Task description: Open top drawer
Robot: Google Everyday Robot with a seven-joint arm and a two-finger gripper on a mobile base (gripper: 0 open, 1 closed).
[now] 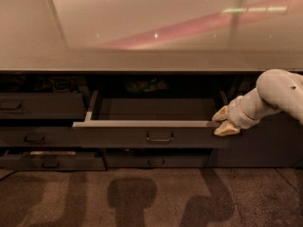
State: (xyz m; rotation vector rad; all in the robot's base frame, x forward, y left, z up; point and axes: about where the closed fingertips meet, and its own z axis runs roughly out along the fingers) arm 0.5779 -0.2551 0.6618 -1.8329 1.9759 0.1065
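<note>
One gripper (222, 123) at right end of top drawer (118, 137) front, well right of centre handle (159, 137); drawer partly out, pull direction toward camera; grip state impossible to tell.

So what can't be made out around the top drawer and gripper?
Camera view:
gripper at the right end of the top drawer: contact with the front hidden by its own body.
arm: cut off by the right edge.
items under the countertop: too dark to identify.
</note>
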